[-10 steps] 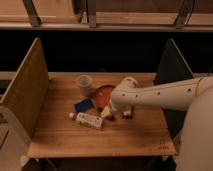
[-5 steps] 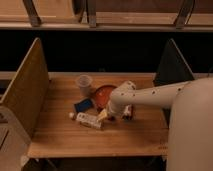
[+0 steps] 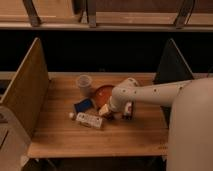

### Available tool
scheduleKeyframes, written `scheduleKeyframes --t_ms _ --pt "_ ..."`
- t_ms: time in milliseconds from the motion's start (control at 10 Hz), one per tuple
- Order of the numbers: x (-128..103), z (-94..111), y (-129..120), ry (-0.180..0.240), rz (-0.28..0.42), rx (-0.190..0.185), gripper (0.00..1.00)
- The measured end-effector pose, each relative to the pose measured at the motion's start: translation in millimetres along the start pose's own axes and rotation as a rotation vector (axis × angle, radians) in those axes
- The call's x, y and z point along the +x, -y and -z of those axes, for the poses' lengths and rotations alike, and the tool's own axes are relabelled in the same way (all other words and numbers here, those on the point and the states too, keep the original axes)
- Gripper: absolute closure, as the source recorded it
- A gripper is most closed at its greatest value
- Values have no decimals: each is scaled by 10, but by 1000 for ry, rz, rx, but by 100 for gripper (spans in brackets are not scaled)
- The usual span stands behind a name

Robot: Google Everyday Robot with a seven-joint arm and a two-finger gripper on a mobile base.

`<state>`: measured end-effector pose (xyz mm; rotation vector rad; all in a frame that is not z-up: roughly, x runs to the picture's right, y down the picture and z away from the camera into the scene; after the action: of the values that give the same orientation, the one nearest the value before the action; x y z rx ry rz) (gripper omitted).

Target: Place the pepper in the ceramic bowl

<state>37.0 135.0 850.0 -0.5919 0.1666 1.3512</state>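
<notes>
Orange-red ceramic bowl [image 3: 101,91]; blue packet [image 3: 83,105]; white arm [image 3: 155,92]; pale end effector [image 3: 106,112] at bowl's front edge.

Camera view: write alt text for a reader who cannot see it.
A robot arm reaches from the right over a wooden table, its gripper low in front of the orange-red ceramic bowl. A translucent cup, a blue object and a white packet sit nearby.

Arm [image 3: 155,92] is an off-white smooth tubular shell with a row of small dark dots, maybe screws, along the forearm. Rounded bulbous joint housing [image 3: 128,85] at the wrist end. Big cream domed shell [image 3: 192,130] fills the lower right, no visible markings. Gripper [image 3: 107,112] sits at the arm's tip by the ceramic bowl's [image 3: 102,92] near rim; pale, details unclear.
</notes>
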Motion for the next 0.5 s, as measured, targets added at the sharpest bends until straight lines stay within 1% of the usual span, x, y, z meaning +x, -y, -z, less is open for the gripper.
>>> scheduleKeyframes --t_ms 300,500 --pt "-27 -73 -24 -7 -11 -10 20" --pt "-85 -115 -41 -8 -18 -16 20"
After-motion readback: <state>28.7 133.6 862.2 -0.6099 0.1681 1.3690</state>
